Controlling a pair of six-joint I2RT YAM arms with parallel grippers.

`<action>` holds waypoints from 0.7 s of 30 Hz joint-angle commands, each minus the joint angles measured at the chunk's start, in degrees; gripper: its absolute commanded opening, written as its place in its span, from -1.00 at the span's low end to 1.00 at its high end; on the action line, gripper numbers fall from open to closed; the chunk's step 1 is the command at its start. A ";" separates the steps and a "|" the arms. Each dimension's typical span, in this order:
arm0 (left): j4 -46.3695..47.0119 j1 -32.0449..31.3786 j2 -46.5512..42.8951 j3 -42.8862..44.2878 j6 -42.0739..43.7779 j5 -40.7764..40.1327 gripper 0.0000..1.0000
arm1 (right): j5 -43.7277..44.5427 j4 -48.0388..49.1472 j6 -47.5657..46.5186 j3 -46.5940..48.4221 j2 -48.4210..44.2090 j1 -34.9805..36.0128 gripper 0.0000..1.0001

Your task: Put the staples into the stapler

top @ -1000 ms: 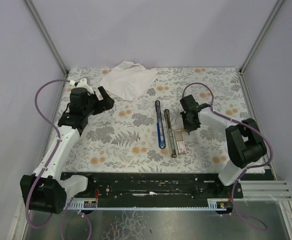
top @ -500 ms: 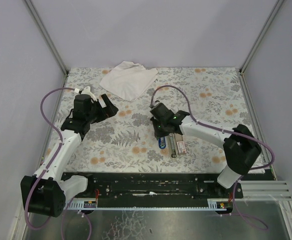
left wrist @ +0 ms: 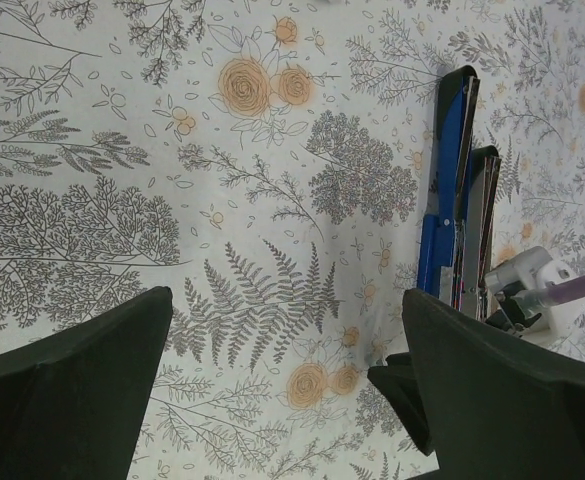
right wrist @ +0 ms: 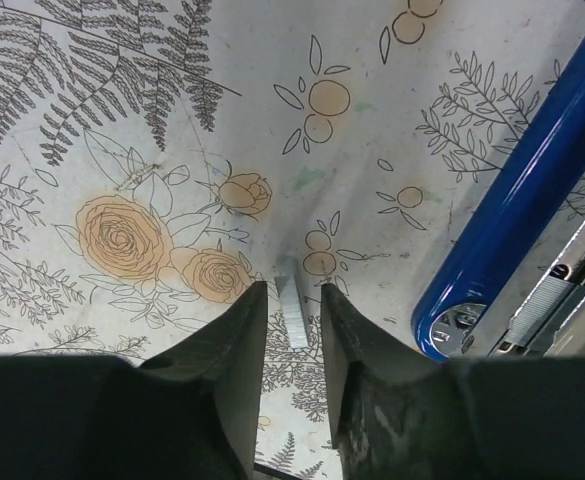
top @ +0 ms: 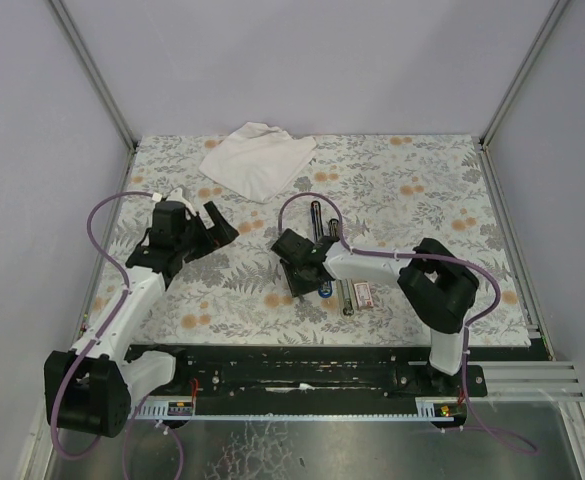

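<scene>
Your left gripper (left wrist: 287, 295) hangs over the flowered table cover (top: 422, 190) with its blunt black fingers spread wide and nothing between them. On the far side, left of centre, is a crumpled white cloth (top: 257, 160) in soft folds, well apart from everything else. Your right gripper (right wrist: 293, 287) sits low near the middle, jaws parted only a sliver. A short silvery staple strip (right wrist: 294, 318) lies flat on the cover between the tips with a thin gap on either side, so it isn't pinched. Just right of it is the blue stapler (left wrist: 450, 180), long, narrow and glossy with a rounded end. Close alongside is the metal stapler (left wrist: 482, 220), a bare steel rail. Rightmost is the box of staples (top: 363, 293), small, flat and rectangular with a pink-and-white label, just beside the metal stapler's near end.
</scene>
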 commanded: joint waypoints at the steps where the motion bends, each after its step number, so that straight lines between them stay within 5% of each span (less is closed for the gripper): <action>1: 3.44 -0.69 -0.92 -1.34 -1.95 1.09 0.93 | 2.97 -1.17 1.24 3.31 -0.86 0.74 -0.22; 7: 6.48 -4.95 -1.09 -5.65 -7.35 1.33 0.85 | 7.32 -3.27 -0.53 2.74 -5.75 0.71 0.02; 21: 16.72 -30.96 6.62 -10.86 -29.93 -7.78 0.27 | 7.88 1.48 -4.82 -12.61 -21.55 -10.09 0.11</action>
